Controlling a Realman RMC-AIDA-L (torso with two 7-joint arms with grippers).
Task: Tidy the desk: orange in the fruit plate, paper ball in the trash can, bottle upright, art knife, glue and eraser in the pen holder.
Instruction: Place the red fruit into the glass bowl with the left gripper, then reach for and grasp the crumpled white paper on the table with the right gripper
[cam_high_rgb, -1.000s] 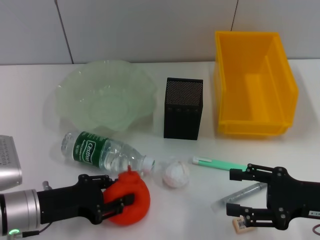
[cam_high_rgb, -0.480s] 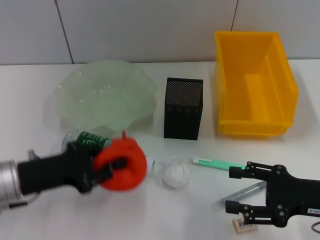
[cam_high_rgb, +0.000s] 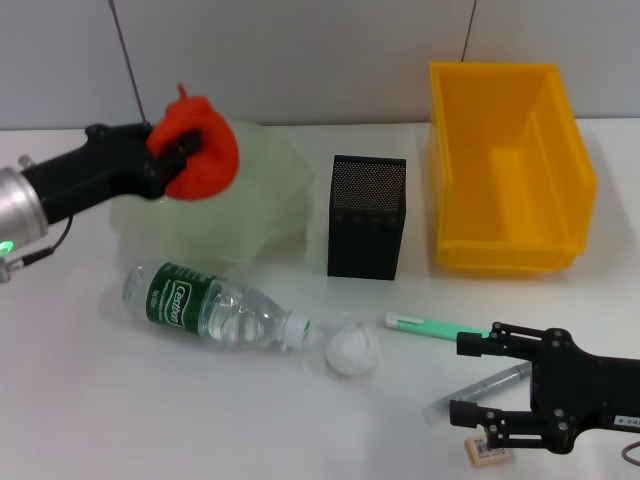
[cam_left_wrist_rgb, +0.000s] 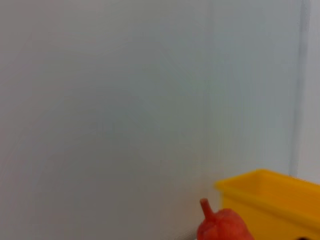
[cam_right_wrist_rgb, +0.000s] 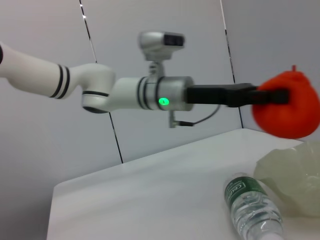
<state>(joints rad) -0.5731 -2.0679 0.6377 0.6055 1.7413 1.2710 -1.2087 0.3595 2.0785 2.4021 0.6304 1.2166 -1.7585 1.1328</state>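
Red-orange, the orange sits clamped in the left gripper, above the plate. It looks soft, light, round, so likely slippery; the mid-body hold suits. Right gripper hangs spread beside the eraser.

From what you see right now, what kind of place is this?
Probably a staged desk in a robot lab: a plain white table against bare grey wall panels, with a square black mesh pen holder and a bright-yellow plastic bin.
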